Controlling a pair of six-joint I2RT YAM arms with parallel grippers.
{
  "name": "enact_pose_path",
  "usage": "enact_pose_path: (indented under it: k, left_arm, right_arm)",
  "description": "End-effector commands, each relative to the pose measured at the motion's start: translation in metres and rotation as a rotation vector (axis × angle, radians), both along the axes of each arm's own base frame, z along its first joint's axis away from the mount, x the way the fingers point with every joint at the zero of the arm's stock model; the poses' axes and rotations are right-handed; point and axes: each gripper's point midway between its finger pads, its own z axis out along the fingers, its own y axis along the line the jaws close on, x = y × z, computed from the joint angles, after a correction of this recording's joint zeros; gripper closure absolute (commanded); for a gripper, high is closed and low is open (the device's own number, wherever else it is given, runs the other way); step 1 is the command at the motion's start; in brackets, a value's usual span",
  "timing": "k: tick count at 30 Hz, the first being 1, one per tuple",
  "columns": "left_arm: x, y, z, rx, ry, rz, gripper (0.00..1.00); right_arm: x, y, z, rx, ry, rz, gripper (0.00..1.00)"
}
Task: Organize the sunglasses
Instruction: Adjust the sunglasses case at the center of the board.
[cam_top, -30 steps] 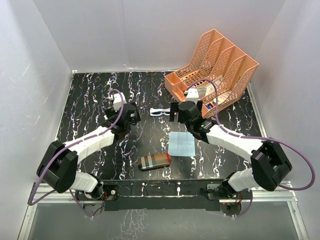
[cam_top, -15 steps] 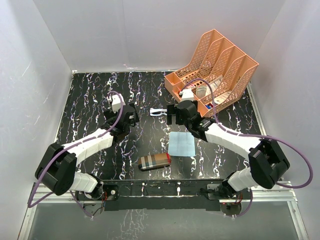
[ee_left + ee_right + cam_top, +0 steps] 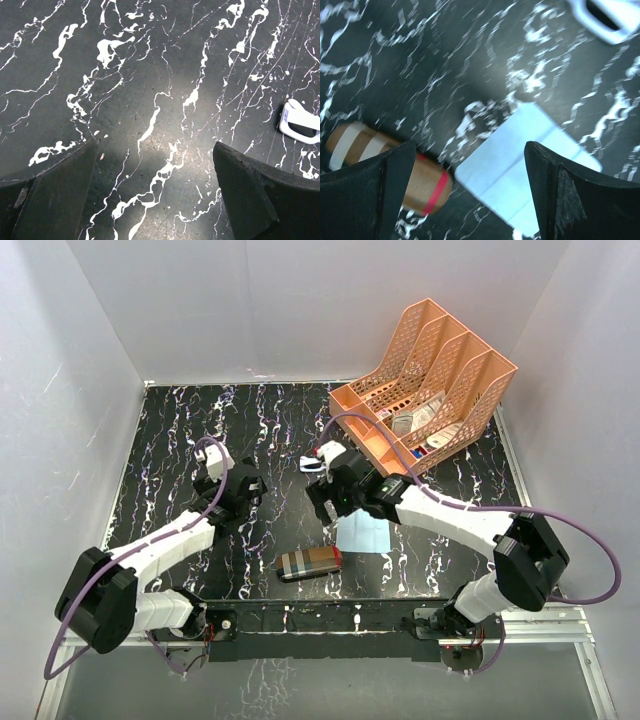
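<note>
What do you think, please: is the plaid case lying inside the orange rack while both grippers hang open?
Not quite: the top external view shows the plaid case on the table, not inside the orange rack. The left gripper and right gripper do hang open.

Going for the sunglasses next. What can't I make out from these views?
Top view: sunglasses tiny, partly behind the right arm; folded or not, cannot tell.
Left wrist view: same pair cut off by the right edge.
Right wrist view: same pair blurred, cut by the top edge.
Right wrist view: plaid case, partly behind the left claw.
</note>
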Motion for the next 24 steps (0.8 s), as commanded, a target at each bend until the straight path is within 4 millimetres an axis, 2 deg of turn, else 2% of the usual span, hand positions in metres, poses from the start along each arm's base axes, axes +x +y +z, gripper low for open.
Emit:
enact_pose_path:
  k: [1, 4, 10, 13, 19, 22, 24]
  left_arm:
    - [-0.012, 0.021, 0.006, 0.008, -0.023, 0.090, 0.01]
    - [-0.009, 0.007, 0.011, -0.051, -0.069, 0.000, 0.01]
    - [-0.010, -0.003, 0.015, -0.098, -0.081, -0.048, 0.02]
    - [-0.011, -0.009, 0.012, -0.119, -0.072, -0.074, 0.04]
    - [-0.012, -0.013, 0.005, -0.133, -0.062, -0.093, 0.05]
    - [-0.012, -0.012, 0.001, -0.122, -0.038, -0.086, 0.05]
    - [-0.012, -0.012, -0.001, -0.119, -0.028, -0.081, 0.05]
  right_arm:
    - [-0.049, 0.020, 0.007, 0.010, 0.071, 0.155, 0.13]
    - [-0.080, 0.026, -0.001, 0.008, 0.114, 0.173, 0.24]
    - [-0.126, 0.022, -0.003, 0.077, 0.172, 0.133, 0.25]
    - [-0.143, 0.019, -0.001, 0.108, 0.192, 0.119, 0.31]
    - [-0.163, 0.009, -0.019, 0.084, 0.224, 0.102, 0.45]
    - [-0.169, 0.007, -0.032, 0.083, 0.252, 0.097, 0.59]
    - [-0.170, 0.006, -0.039, 0.082, 0.261, 0.086, 0.60]
